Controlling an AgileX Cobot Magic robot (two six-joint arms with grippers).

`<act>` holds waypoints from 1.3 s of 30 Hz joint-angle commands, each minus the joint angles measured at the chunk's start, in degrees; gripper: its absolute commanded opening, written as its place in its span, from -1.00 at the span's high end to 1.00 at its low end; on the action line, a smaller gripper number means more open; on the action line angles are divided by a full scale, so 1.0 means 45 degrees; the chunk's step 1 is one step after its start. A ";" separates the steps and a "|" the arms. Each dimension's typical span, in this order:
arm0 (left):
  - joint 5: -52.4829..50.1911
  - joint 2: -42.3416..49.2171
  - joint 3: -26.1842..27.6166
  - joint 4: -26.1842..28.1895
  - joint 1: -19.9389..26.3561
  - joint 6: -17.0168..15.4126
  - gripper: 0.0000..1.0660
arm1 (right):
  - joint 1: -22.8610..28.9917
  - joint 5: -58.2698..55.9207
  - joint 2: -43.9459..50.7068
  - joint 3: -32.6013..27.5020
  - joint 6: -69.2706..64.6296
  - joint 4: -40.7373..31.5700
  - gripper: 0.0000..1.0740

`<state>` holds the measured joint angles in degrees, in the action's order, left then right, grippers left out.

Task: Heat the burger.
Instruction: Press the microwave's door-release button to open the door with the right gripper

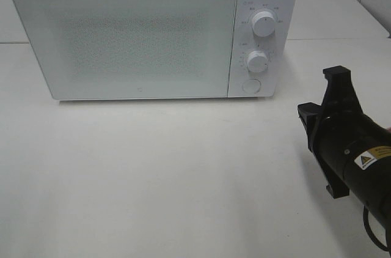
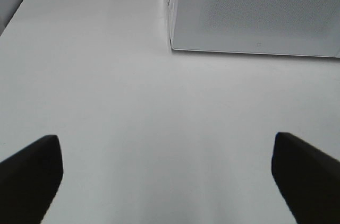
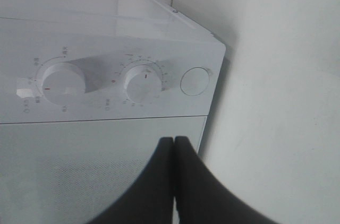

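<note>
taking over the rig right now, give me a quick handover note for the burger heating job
Left gripper: open, empty, over bare table in front of the microwave's left end.
Right gripper: shut, holding nothing, aimed at the control panel, not touching it.
Burger: not visible in any view. The door is shut and frosted, so I cannot tell if it is inside.
Done: nothing confirmable beyond the closed door.
Left: locate the burger first; then probably the knobs or round button.
</note>
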<state>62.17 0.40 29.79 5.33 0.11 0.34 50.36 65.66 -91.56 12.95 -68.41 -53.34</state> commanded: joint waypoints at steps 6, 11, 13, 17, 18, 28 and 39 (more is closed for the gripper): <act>-0.0178 0.0267 -0.0025 0.0013 -0.0064 0.0000 -0.87 | -0.0064 -0.0064 -0.1222 0.0280 -0.1120 0.0369 1.00; -0.0178 0.0267 -0.0025 0.0013 -0.0064 0.0000 -0.87 | -0.0115 -0.0395 -0.1923 0.0866 -0.1222 0.0649 1.00; -0.0178 0.0267 -0.0025 0.0013 -0.0064 0.0000 -0.87 | -0.0433 -0.0802 -0.2254 0.1337 -0.1286 0.0929 1.00; -0.0178 0.0267 -0.0025 0.0013 -0.0064 0.0000 -0.87 | -0.0955 -0.0917 -0.2559 0.1744 -0.1286 0.1439 1.00; -0.0178 0.0267 -0.0025 0.0013 -0.0064 0.0000 -0.87 | -0.1248 -0.1044 -0.2725 0.1999 -0.1286 0.1693 1.00; -0.0178 0.0267 -0.0025 0.0013 -0.0064 0.0000 -0.87 | -0.2368 -0.1668 -0.3540 0.3400 -0.1350 0.2343 1.00; -0.0178 0.0267 -0.0025 0.0013 -0.0064 0.0000 -0.87 | -0.3132 -0.2445 -0.4265 0.4736 -0.1235 0.2763 1.00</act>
<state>62.17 0.40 29.79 5.33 0.11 0.34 36.67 55.06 -110.64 33.63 -74.31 -41.94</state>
